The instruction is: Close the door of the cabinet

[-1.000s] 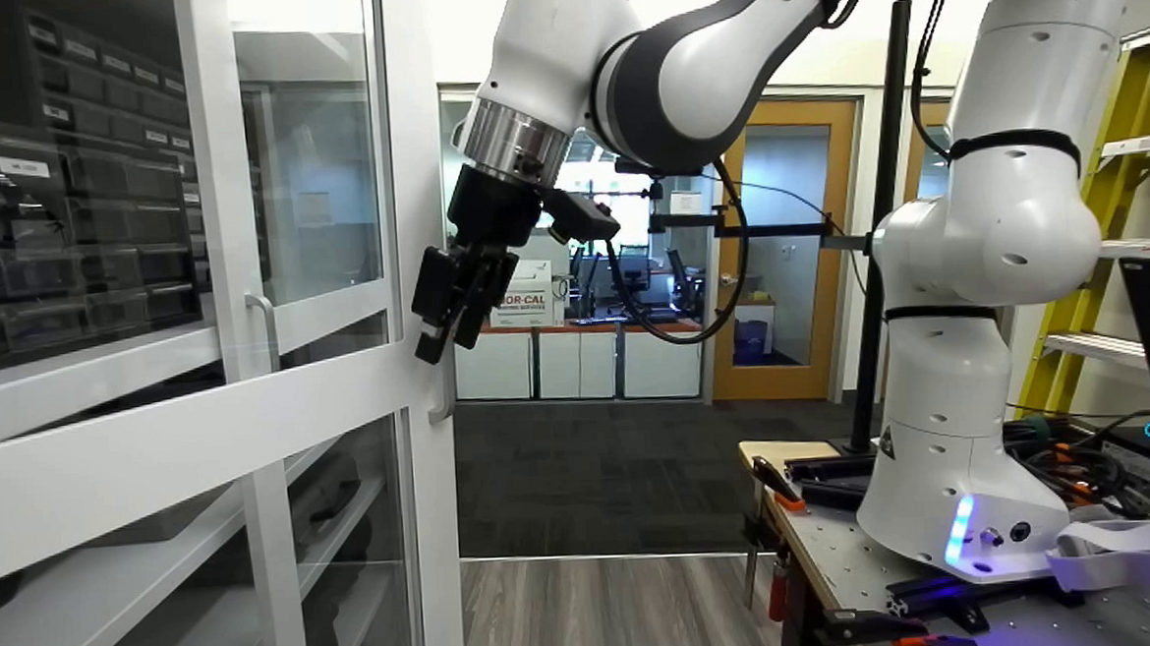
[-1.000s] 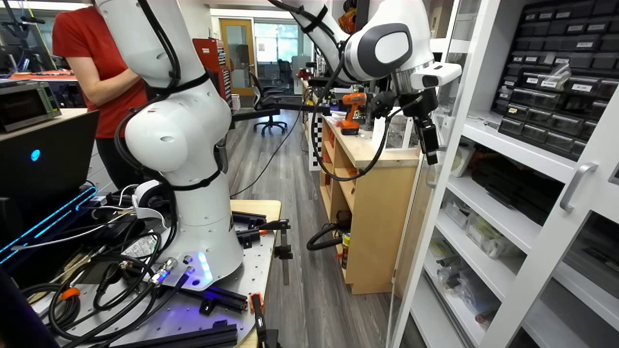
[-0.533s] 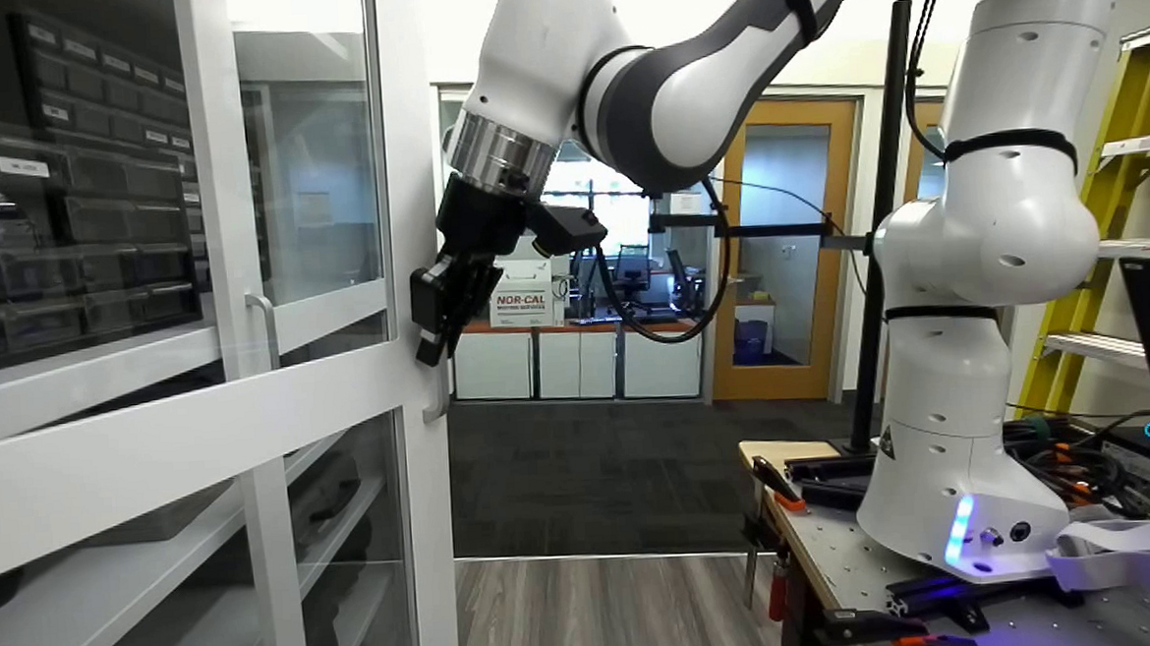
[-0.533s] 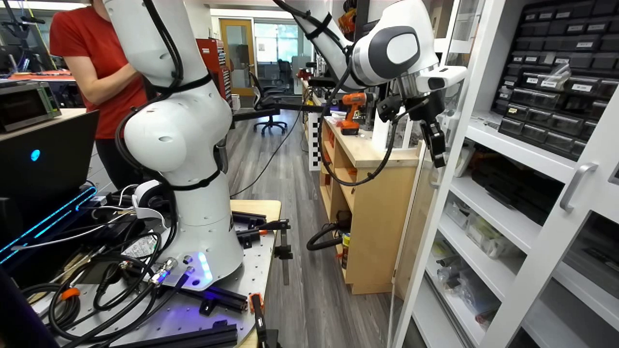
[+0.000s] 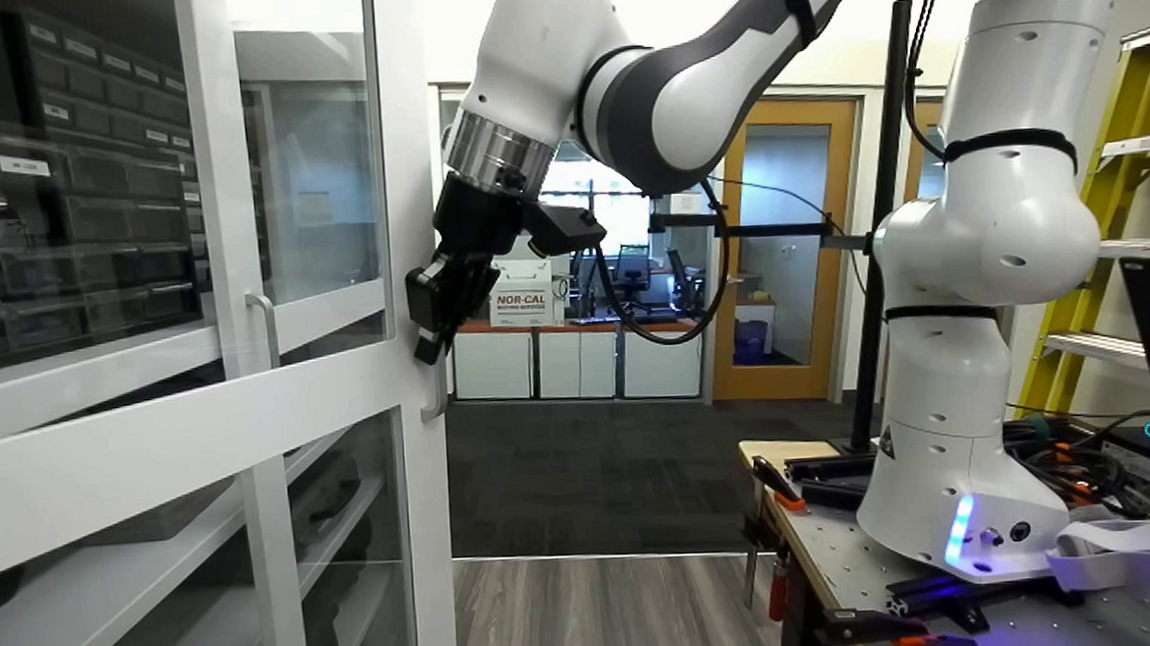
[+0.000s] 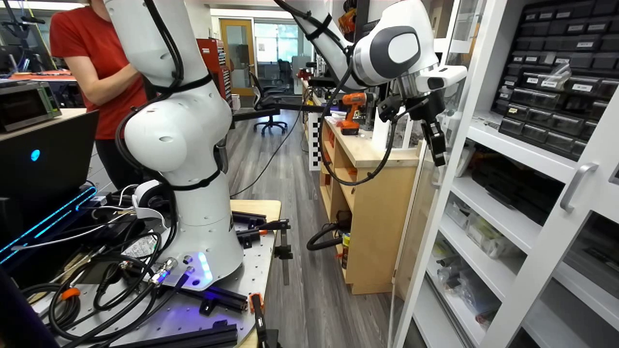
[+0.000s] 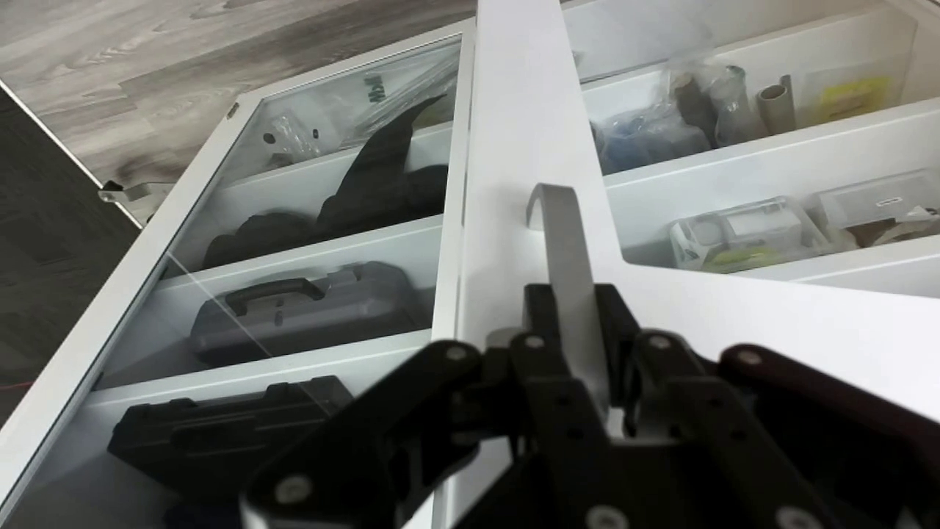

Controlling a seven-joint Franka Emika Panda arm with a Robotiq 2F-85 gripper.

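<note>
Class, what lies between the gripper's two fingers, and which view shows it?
The door handle lies between the fingers, one on each side; the wrist view shows it.

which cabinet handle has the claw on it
The door handle central in the wrist view, between the fingers of the claw; the other handle stands free.

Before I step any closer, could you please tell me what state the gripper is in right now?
Robotiq gripper: closed, holding the grey pull handle of the glass-paned cabinet door.
</note>
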